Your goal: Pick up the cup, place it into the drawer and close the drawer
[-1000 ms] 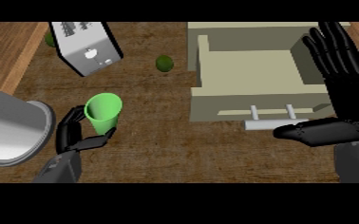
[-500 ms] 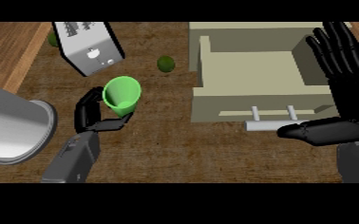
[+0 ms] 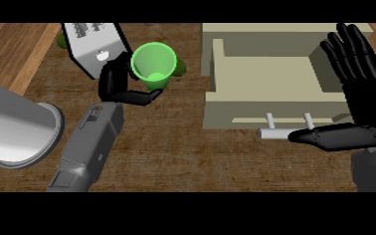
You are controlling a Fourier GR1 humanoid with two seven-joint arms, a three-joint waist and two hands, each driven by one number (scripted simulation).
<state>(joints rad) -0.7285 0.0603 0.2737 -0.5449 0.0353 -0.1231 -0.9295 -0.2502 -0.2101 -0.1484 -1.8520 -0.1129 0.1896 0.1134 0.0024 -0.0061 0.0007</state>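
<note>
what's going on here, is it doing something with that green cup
The robot's left hand is curled round the green cup, holding it tilted with its mouth facing up toward the view, beside a grey appliance. The drawer to the right stands open, and the cup is not yet in it. The right hand is open, fingers up, resting by the drawer's handle.

A dark brown table with streaky wood grain is filling most of the view. A paler wooden strip is running along its left side. A pale grey boxy appliance is standing askew near the far edge, and a small green round thing is peeking out just beside it. A large grey metal vessel is sitting at the left edge, catching soft light.
</note>
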